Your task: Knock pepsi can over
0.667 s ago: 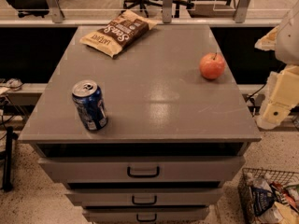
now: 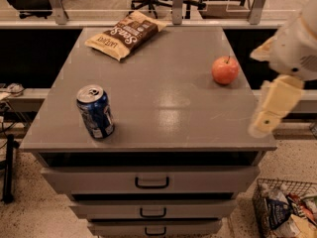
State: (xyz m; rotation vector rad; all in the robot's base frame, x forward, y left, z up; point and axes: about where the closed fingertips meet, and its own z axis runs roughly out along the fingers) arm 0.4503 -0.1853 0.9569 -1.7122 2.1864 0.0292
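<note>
The pepsi can (image 2: 95,112) is blue with a silver top. It stands upright near the front left corner of the grey cabinet top (image 2: 163,103). My gripper (image 2: 267,114) is cream-coloured and hangs at the right edge of the cabinet top, near its front right corner. It is far to the right of the can and touches nothing. It holds nothing that I can see.
A brown-and-yellow chip bag (image 2: 128,33) lies at the back left of the top. A red apple (image 2: 225,70) sits at the right, just behind the gripper. Drawers (image 2: 151,181) are below. A wire basket (image 2: 287,209) of items stands on the floor at the lower right.
The gripper has moved a little to the left, over the cabinet's right edge. The can, apple and chip bag have not moved.
</note>
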